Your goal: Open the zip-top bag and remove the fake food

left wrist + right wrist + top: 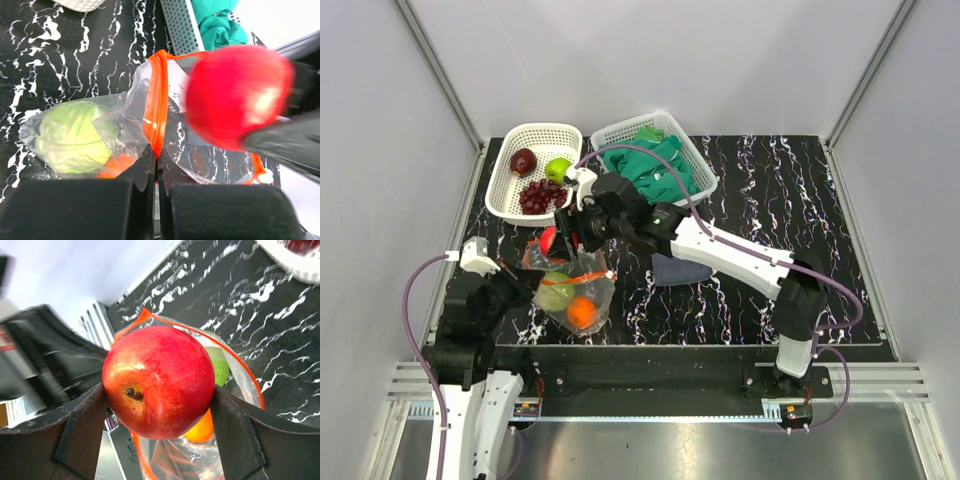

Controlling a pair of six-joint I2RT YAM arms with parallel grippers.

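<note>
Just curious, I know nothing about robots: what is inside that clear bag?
A pale green cabbage and an orange lie inside the zip-top bag. The right gripper holds a red fruit at its mouth. Anything beneath them is hidden.

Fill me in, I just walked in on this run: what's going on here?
The left arm's fingers pinch the orange zip strip of the zip-top bag, holding its mouth up. The right arm's fingers hold a red fake fruit just over that mouth. A pale green cabbage and an orange are inside the bag. A dark red apple, a green apple and purple grapes lie in the white basket.
</note>
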